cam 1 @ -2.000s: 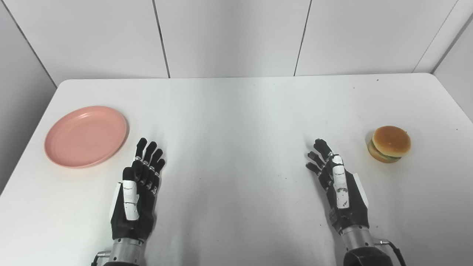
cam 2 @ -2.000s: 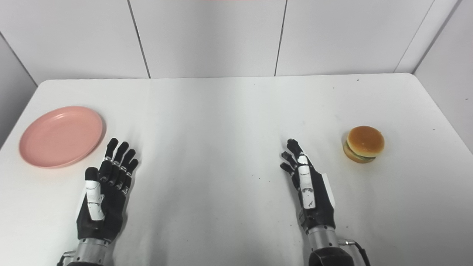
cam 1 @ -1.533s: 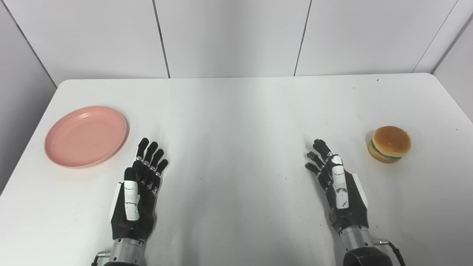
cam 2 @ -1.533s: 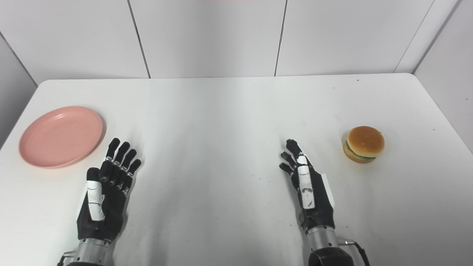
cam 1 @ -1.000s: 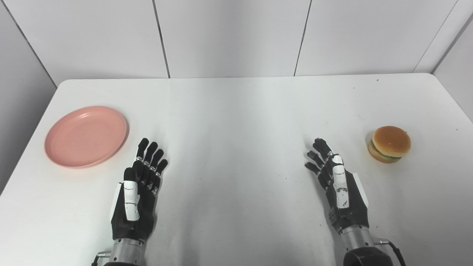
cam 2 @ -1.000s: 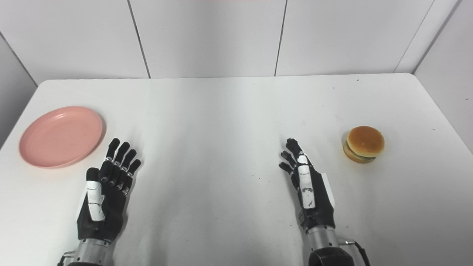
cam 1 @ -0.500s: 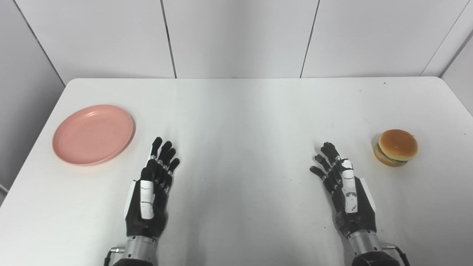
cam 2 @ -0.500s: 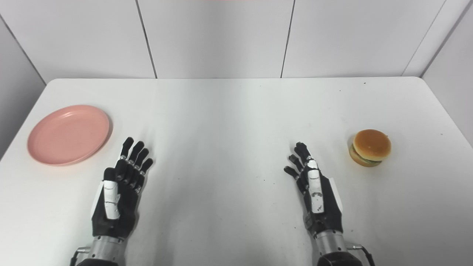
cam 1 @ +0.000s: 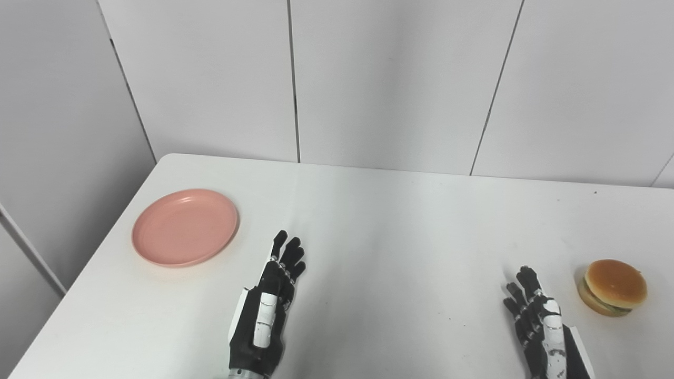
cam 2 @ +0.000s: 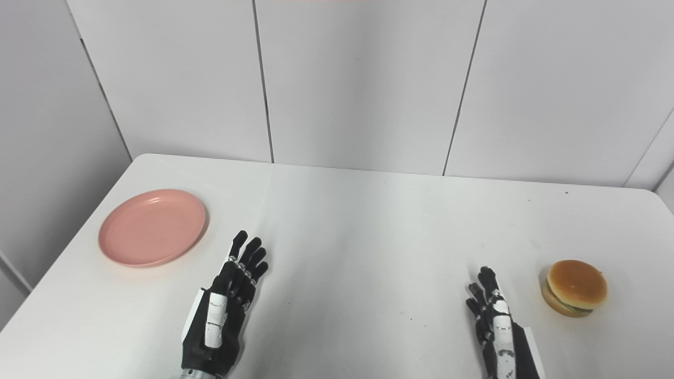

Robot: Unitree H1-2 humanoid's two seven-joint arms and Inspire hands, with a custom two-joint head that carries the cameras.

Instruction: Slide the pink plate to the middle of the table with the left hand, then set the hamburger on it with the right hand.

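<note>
Pink plate sits near the counter's left edge, toward the far-left corner; nothing on it. Hamburger is over by the right edge, well apart from it. My left hand is turned on its side near the front edge, fingers slightly apart, holding nothing, just short of the plate. Right hand also empty w/ fingers apart, close beside the burger but not touching.

Plate looks like thin, stiff plastic: round, shallow, matte, raised rim. I'd guess it's light and slides easily on this smooth white top, so I'd hook fingertips over the rim's left side and drag toward center. Pressing too hard on one side could tip it.

Burger: domed glossy bun, green layer showing. Prob a light toy, maybe squashy. I'd take it across the sides of the bun, gently.
</note>
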